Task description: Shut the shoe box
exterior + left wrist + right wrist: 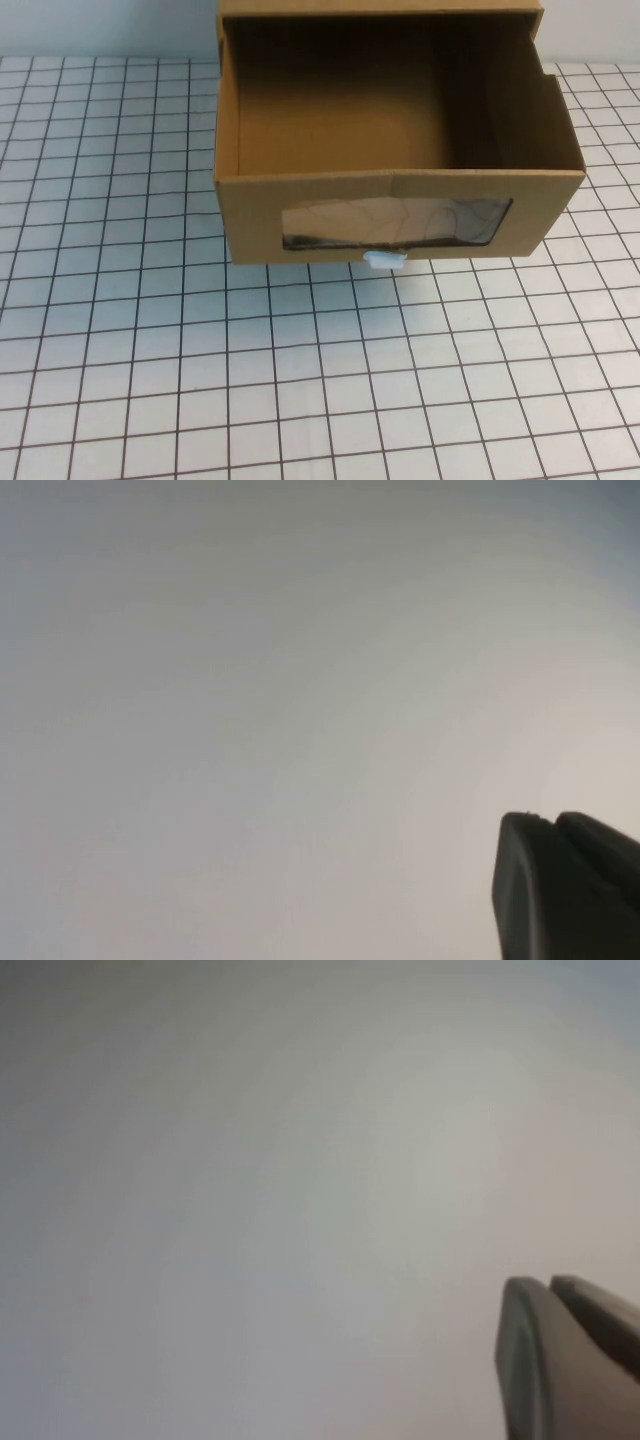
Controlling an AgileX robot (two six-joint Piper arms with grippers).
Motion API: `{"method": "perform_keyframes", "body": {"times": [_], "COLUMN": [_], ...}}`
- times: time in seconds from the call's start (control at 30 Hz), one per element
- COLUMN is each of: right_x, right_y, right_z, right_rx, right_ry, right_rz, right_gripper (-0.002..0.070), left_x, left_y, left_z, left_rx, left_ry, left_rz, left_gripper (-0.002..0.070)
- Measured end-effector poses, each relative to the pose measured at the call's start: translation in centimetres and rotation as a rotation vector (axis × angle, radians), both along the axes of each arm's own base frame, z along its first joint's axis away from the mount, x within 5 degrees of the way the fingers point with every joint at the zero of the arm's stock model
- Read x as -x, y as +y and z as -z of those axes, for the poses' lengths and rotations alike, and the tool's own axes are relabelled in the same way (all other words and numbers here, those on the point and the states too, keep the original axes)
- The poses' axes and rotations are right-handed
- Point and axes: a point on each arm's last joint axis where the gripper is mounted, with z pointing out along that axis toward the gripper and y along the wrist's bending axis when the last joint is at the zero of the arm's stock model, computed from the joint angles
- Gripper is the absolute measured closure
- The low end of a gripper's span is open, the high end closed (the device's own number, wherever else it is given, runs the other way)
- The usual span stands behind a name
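The shoe box point(545, 130) is a brown cardboard drawer at the far middle of the table in the high view. It stands pulled out toward me from its outer sleeve point(380, 8), and its inside is empty. Its front has a clear plastic window point(395, 222) and a small white pull tab point(385, 260) at the bottom edge. Neither arm shows in the high view. My left gripper point(548, 820) shows only in the left wrist view, fingers together, against a blank grey surface. My right gripper point(548, 1282) shows only in the right wrist view, fingers together, against a similar blank surface.
The table point(300, 380) is white with a black grid and stretches in front of and beside the box. Both wrist views show nothing but the gripper fingers and a plain pale background.
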Motion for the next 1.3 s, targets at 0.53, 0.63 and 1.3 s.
{"method": "perform_keyframes", "body": {"times": [0.53,0.63,1.3], "right_x": [-13.1,-14.8,-18.5], "right_y": [2.6,4.2,15.9], "right_z": [4.6,5.6,14.4], "right_rx": [0.072,0.114,1.167], "right_ry": [0.697,0.749,0.499], "right_rz": [-0.176,-0.291,-0.858], "right_gripper": [0.0689,0.0689,0.0689], "left_x": [-12.4,-15.3,-37.8], "left_y": [-2.1,-2.8,-12.8], "left_z": [2.8,3.9,5.0], "left_rx": [-0.042,-0.012,-0.366], "left_ry": [0.643,0.74,0.921], "left_rz": [0.056,0.107,0.798], "left_gripper": [0.068,0.068,0.068]}}
